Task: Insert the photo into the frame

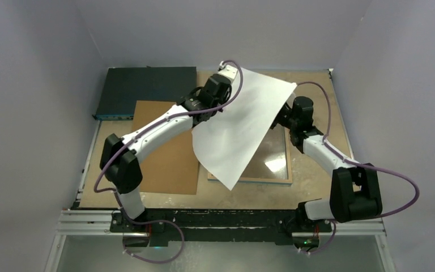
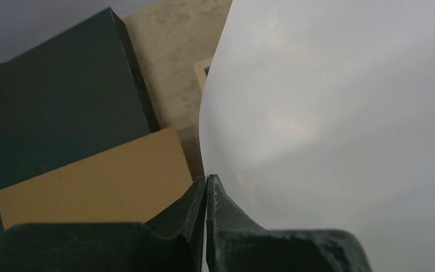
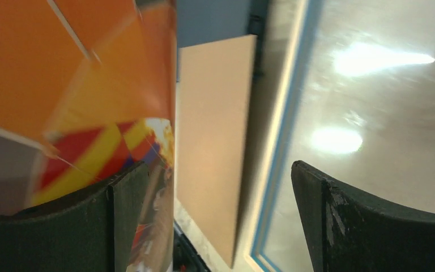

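Note:
The photo (image 1: 243, 124) hangs tilted above the table with its white back up. Its balloon print shows in the right wrist view (image 3: 62, 85). My left gripper (image 1: 226, 73) is shut on the photo's left edge; in the left wrist view (image 2: 205, 178) the fingertips pinch the white sheet's (image 2: 328, 124) edge. My right gripper (image 1: 283, 116) is open beside the photo's right edge; in its wrist view (image 3: 221, 215) that edge lies against the inner side of the left finger (image 3: 122, 226). The frame (image 1: 260, 180) lies flat below, partly covered by the photo, with its blue edge (image 3: 283, 141) visible.
A plain brown board (image 1: 164, 164) lies left of the frame and shows in both wrist views (image 2: 102, 181) (image 3: 215, 141). A dark flat box (image 1: 141, 90) sits at the back left, also in the left wrist view (image 2: 51, 102). Grey walls enclose the table.

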{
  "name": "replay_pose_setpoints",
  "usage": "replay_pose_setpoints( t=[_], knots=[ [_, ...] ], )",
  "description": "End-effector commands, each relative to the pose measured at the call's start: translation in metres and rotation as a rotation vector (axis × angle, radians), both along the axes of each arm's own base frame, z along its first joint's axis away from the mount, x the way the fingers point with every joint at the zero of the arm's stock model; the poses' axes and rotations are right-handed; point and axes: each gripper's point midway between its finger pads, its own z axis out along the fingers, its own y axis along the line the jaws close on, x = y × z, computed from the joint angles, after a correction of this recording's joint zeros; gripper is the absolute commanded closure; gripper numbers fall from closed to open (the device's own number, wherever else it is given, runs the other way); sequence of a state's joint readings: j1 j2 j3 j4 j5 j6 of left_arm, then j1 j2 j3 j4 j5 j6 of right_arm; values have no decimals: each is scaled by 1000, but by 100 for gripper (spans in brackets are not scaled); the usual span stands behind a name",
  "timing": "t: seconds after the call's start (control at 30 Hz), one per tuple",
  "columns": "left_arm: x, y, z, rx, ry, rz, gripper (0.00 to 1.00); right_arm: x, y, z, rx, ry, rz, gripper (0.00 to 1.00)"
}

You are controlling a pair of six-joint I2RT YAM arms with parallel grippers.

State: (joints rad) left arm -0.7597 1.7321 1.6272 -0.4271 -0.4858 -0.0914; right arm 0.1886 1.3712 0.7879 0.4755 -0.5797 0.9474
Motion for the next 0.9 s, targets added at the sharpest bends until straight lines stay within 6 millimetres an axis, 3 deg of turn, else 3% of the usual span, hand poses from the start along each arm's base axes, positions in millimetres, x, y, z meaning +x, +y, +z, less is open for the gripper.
replay_pose_setpoints(
  t=[0.0, 0.17, 0.37, 0.7, 0.87],
  knots=[
    [-2, -10, -37, -74, 155, 19, 100, 2, -39, -28, -140, 54, -101, 1],
    [2, -5, -89, -70, 292, 74, 100, 11, -67, -56, -204, 117, -163, 1],
    [9, 0, -121, -107, 383, 136, 100, 21, -107, -82, -330, 174, -283, 1],
    [41, 29, -135, -262, 463, 276, 100, 34, -137, -56, -432, 106, -432, 1],
    [44, 44, -140, -324, 504, 328, 100, 31, -136, -45, -422, 76, -437, 1]
  ],
)
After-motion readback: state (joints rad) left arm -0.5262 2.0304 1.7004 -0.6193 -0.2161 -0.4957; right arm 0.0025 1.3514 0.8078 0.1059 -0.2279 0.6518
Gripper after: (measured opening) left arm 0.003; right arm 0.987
